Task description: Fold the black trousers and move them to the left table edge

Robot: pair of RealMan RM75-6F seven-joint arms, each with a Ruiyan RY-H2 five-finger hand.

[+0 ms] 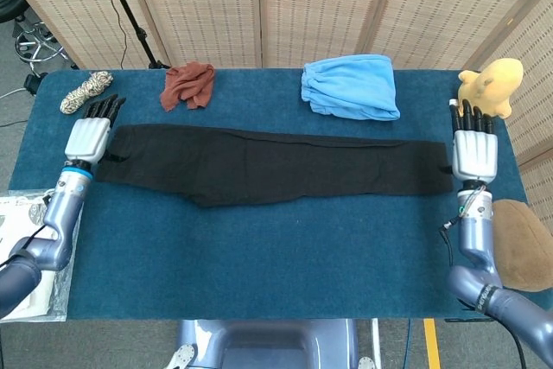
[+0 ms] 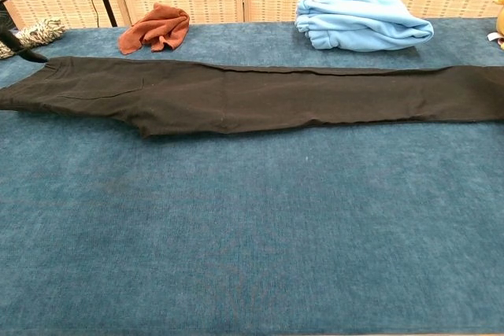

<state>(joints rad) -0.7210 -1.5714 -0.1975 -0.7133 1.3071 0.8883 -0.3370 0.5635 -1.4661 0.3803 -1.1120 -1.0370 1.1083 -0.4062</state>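
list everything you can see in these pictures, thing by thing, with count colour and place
black trousers: one, black, laid flat lengthwise across the middle of the table
table: one, dark blue cloth top
rust cloth: one, reddish brown, crumpled, far side left of centre
blue garment: one, light blue, folded, far side right of centre
rope bundle: one, beige and dark, far left corner
yellow plush toy: one, yellow, far right corner
brown plush toy: one, brown, right edge, near side
plastic bag: one, clear, near left corner
folding screens: woven beige, behind the table
left hand: open, at the trousers' left end
right hand: open, at the trousers' right end
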